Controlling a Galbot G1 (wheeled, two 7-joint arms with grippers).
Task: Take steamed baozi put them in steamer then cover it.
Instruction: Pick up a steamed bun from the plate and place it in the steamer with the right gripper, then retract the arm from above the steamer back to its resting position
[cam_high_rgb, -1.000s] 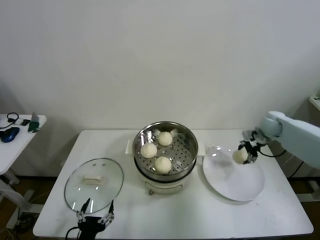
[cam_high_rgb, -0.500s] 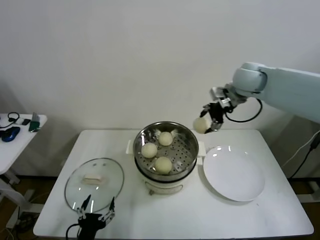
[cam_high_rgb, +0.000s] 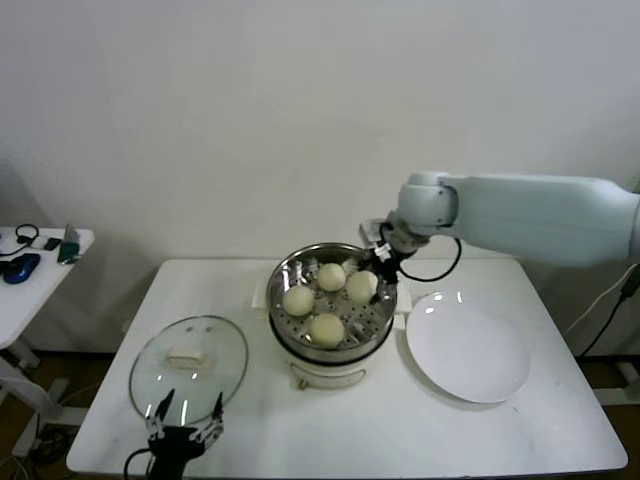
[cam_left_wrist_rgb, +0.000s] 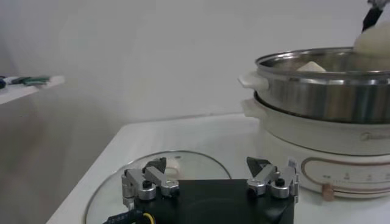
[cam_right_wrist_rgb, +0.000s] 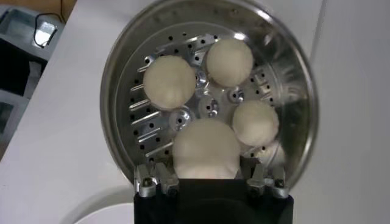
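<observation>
The right gripper (cam_high_rgb: 372, 272) is over the steamer (cam_high_rgb: 291, 324), pinching the fourth baozi (cam_high_rgb: 361, 286) between its fingers at about the basket's 2 o'clock. Three baozi (cam_high_rgb: 327, 328) already sit on the perforated floor: at roughly 12, 9 and 6 o'clock in the head view. In the right wrist view the held bun (cam_right_wrist_rgb: 205, 149) hangs over the one free patch of floor, close beside a seated bun (cam_right_wrist_rgb: 255, 122).

The step in hand is setting this last bun down. To do it well, I judge the arm should lower straight until the bun rests on the steel floor, keeping between the rim and the neighbouring bun so nothing gets nudged or squashed. The fingers should then spread only a little, since the wall is close on that side, and lift straight up. The dough looks soft, so a gentle release matters more than speed.

The cover (cam_high_rgb: 188, 369) lies flat on the white surface (cam_high_rgb: 400, 430) at about 8 o'clock from the steamer, handle up. The left gripper (cam_left_wrist_rgb: 210, 180) hovers just beside the cover's near edge with its fingers spread, holding nothing. The white plate (cam_high_rgb: 468, 350) at 3 o'clock is bare.
</observation>
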